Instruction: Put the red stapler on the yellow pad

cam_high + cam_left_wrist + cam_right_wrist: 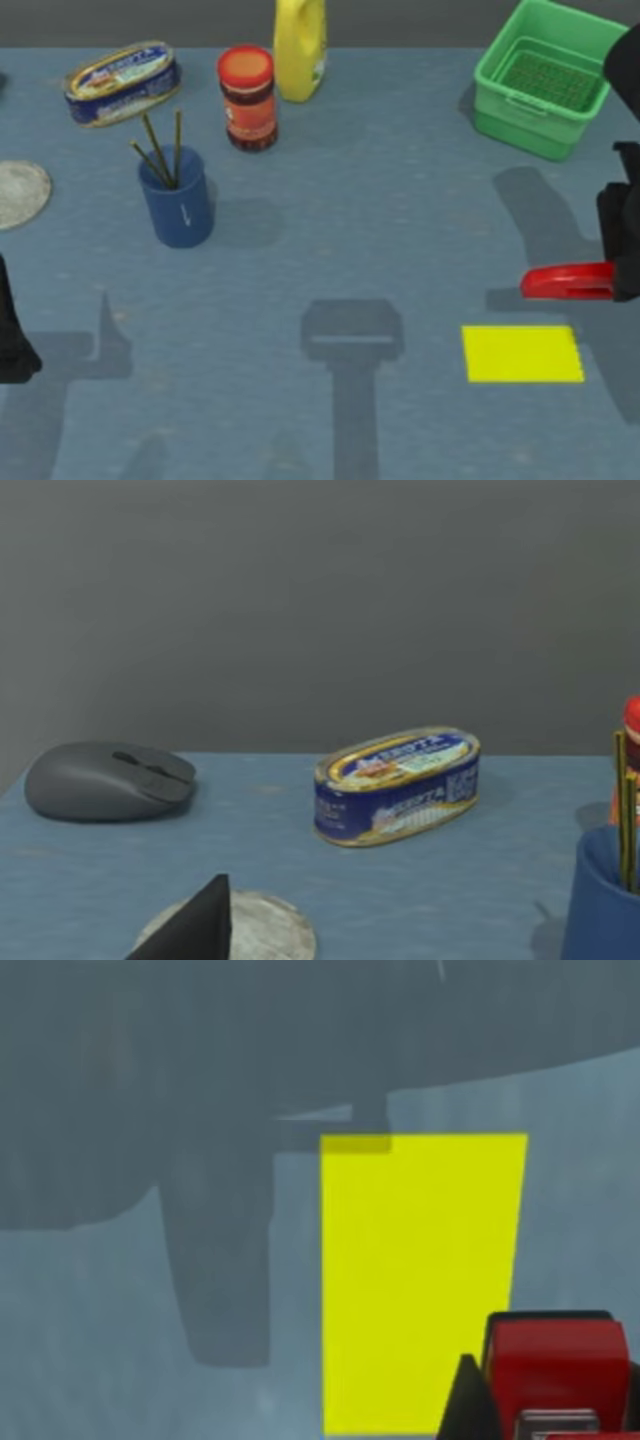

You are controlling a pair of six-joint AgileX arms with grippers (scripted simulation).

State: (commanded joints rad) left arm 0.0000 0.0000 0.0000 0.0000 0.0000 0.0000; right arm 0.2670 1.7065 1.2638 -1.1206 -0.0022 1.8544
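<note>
Nearest us, the yellow pad lies flat on the blue surface, low on the right side. Just beyond it our right claw is closed on the red stapler, gripping its thick end so the tapered end points left. In the right wrist view the stapler hangs lifted, with the pad ahead of it; we judge it is being carried across to clear the pad's edge before lowering. Our left claw sits parked at the left edge; we cannot tell whether it is open.

Farther back: blue cup with sticks, red-lidded jar, tin can, yellow bottle, green basket.
</note>
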